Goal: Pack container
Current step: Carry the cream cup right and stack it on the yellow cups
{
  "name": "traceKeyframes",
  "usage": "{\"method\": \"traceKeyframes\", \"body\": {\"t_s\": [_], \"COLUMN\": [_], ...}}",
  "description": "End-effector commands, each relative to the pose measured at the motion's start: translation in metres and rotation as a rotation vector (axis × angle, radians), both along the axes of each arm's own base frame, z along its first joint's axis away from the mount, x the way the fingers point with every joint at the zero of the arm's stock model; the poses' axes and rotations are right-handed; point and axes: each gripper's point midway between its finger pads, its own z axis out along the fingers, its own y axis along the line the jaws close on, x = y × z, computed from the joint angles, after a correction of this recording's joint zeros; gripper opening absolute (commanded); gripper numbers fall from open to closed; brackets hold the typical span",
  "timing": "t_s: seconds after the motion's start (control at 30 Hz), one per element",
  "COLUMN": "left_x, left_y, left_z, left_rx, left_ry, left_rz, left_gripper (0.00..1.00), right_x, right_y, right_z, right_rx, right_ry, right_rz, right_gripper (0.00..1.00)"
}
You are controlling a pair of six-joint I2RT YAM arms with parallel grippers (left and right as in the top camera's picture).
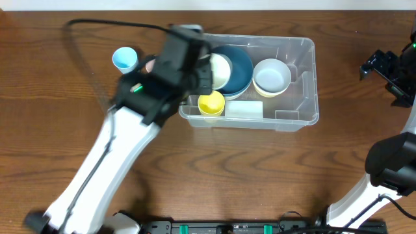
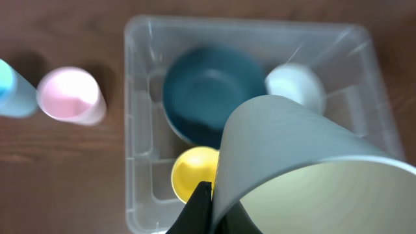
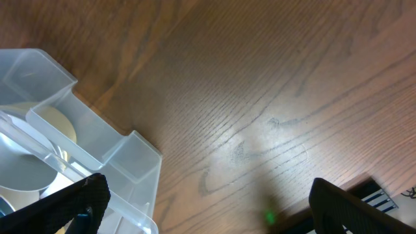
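The clear plastic container [image 1: 305, 84] stands mid-table, and it fills most of the left wrist view [image 2: 138, 130]. Inside it are a dark blue bowl [image 1: 242, 65] [image 2: 208, 91], a white bowl [image 1: 272, 77] [image 2: 296, 84], a yellow cup [image 1: 211, 103] [image 2: 194, 172] and a white label [image 1: 244, 109]. My left gripper [image 1: 205, 68] [image 2: 209, 208] hangs above the container's left part, shut on the rim of a pale cream cup [image 1: 220, 70] [image 2: 305, 169] that lies tilted on its side. My right gripper [image 1: 390, 71] [image 3: 214, 208] is open over bare table, to the right of the container's corner [image 3: 97, 149].
A light blue cup [image 1: 125, 58] [image 2: 13, 91] and a pink cup [image 1: 151, 65] [image 2: 70, 94] stand on the wood left of the container. The pink one is partly hidden by my left arm in the overhead view. A black cable [image 1: 97, 26] runs across the far left.
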Motion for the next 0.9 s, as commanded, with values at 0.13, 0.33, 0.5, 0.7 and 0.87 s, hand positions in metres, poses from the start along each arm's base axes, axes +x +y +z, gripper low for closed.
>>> {"method": "traceKeyframes", "body": {"t_s": [0.13, 0.33, 0.5, 0.7, 0.87], "left_x": [0.013, 0.01, -0.002, -0.01, -0.012], "left_y": [-0.003, 0.001, 0.015, 0.02, 0.021], "left_z": [-0.072, -0.089, -0.096, -0.1, -0.104], "left_rx": [0.139, 0.172, 0.207, 0.219, 0.228], "left_ry": [0.163, 0.223, 0.286, 0.324, 0.34], "left_rz": [0.009, 0.018, 0.046, 0.063, 0.063], "left_gripper": [0.06, 0.06, 0.06, 0.06, 0.07], "right_x": [-0.001, -0.001, -0.001, -0.001, -0.001], "right_y": [-0.001, -0.001, -0.001, -0.001, -0.001], "right_z": [0.002, 0.002, 0.002, 0.002, 0.002], "right_rx": [-0.005, -0.005, -0.005, -0.005, -0.005], "right_ry": [-0.004, -0.004, -0.004, -0.004, -0.004], "right_rz": [-0.02, -0.02, -0.02, -0.02, -0.02], "right_gripper": [0.99, 0.99, 0.99, 0.99, 0.99]}}
